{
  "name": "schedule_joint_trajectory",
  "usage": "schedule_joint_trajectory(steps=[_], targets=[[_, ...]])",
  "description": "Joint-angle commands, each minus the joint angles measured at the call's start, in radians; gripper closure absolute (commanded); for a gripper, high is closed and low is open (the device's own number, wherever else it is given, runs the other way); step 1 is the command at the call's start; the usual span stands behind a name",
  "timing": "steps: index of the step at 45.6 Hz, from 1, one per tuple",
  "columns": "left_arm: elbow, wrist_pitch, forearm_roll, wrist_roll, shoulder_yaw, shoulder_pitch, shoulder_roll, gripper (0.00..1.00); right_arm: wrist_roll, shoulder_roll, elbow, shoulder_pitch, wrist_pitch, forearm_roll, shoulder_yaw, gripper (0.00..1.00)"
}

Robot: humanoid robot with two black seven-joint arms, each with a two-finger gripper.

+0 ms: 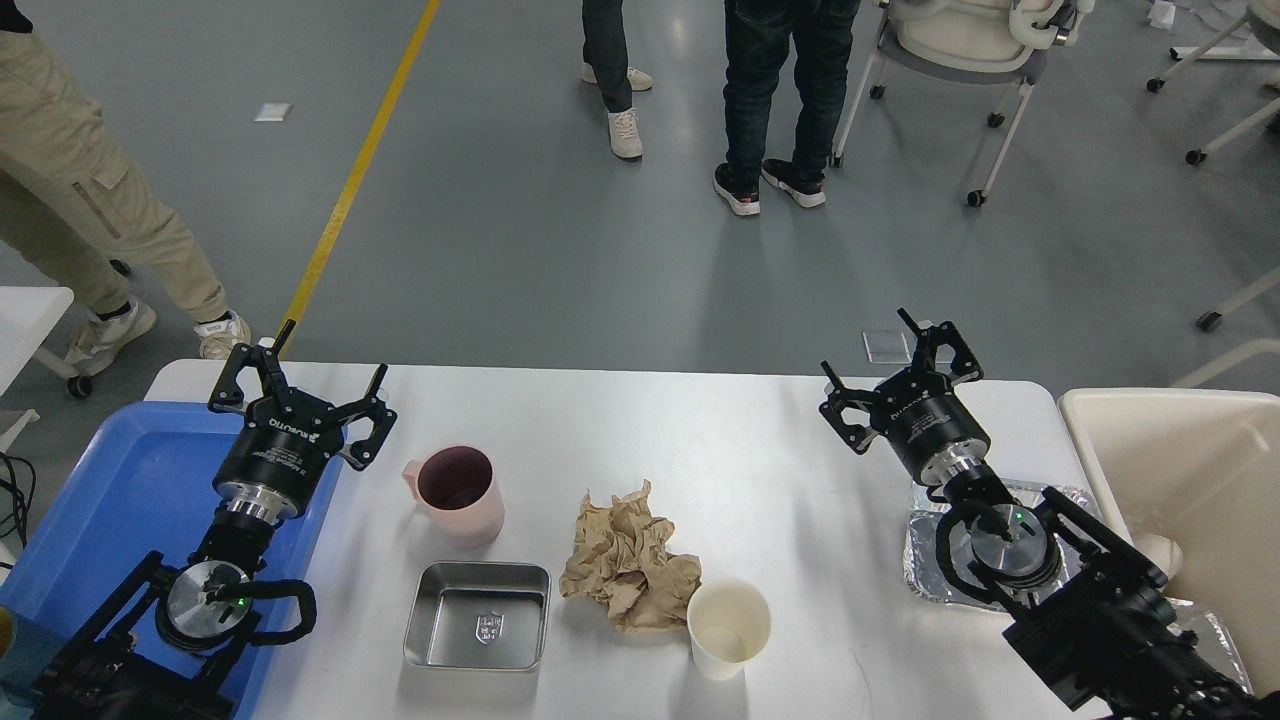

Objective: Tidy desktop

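Note:
The white desktop [700, 430] carries a pink mug [456, 494], a square metal tray [478, 615], a crumpled brown paper [627, 558], a white paper cup [728, 627] and a foil tray [925, 550] partly hidden under my right arm. My left gripper [307, 368] is open and empty, above the table's far left edge, left of the mug. My right gripper [882, 358] is open and empty, over the far right of the desktop, beyond the foil tray.
A blue plastic bin [120, 500] stands at the table's left end under my left arm. A cream-coloured bin [1190, 470] stands at the right end. People [780, 90] and wheeled chairs [960, 50] stand on the floor beyond the table.

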Motion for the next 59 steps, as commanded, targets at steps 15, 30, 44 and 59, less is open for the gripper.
schedule_joint_trajectory(steps=[15, 30, 44, 59], targets=[[-0.101, 0.032, 0.011, 0.059, 0.121, 0.084, 0.198, 0.03, 0.000, 0.000, -0.002, -0.011, 0.003, -0.001, 0.000, 0.00], [-0.310, 0.034, 0.009, 0.123, 0.127, 0.302, 0.628, 0.03, 0.000, 0.014, -0.002, -0.010, 0.005, -0.001, -0.002, 0.00], [-0.371, 0.026, 0.011, 0.111, 0.107, 0.463, 1.047, 0.03, 0.000, 0.031, -0.002, -0.011, 0.005, -0.001, -0.002, 0.00], [-0.371, 0.025, 0.011, 0.110, 0.108, 0.462, 1.259, 0.03, 0.000, 0.031, -0.002, -0.010, 0.005, -0.001, -0.002, 0.00]])
